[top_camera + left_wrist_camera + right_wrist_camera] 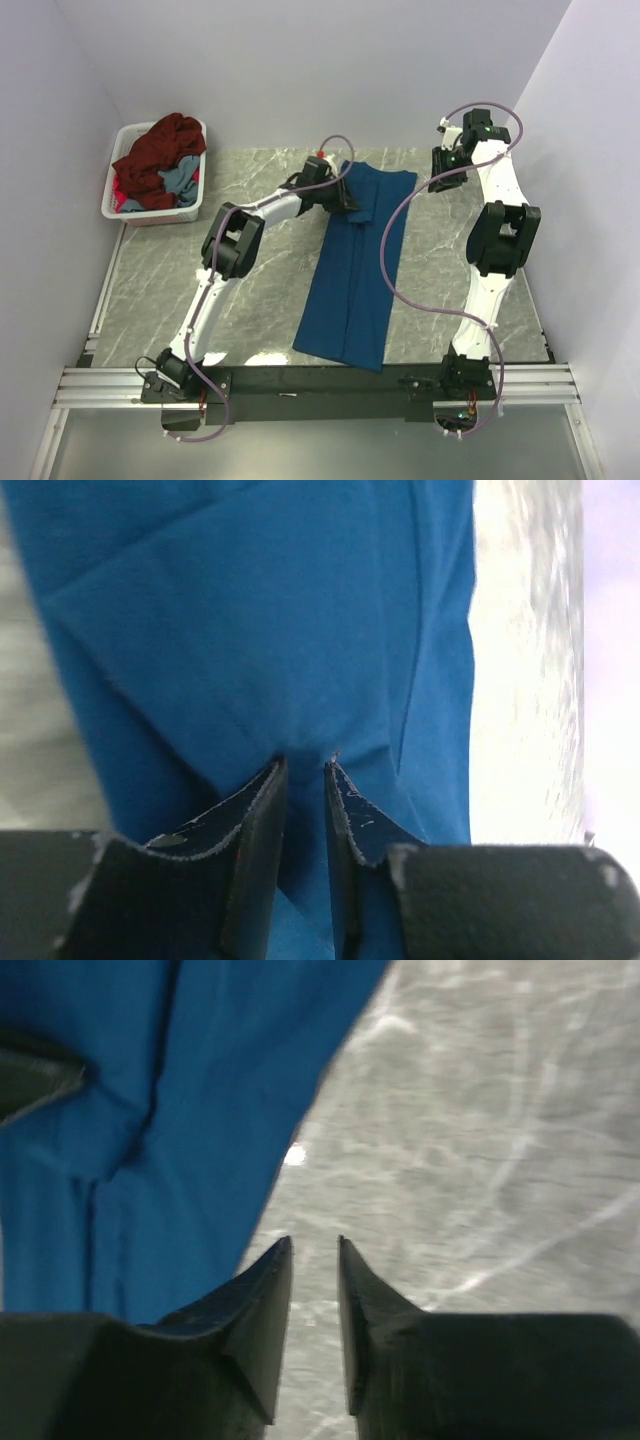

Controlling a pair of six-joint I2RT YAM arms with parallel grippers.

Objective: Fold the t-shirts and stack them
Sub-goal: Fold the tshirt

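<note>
The left gripper [305, 764], nearly closed with the pinch unclear, was set on the far end of the long blue t-shirt [355, 270]; the right gripper [314, 1241] was held slightly open just beside it.

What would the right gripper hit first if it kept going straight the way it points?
Probably the table, just beside the edge of the blue t-shirt. The right gripper points past the cloth, though depth is unclear.
</note>
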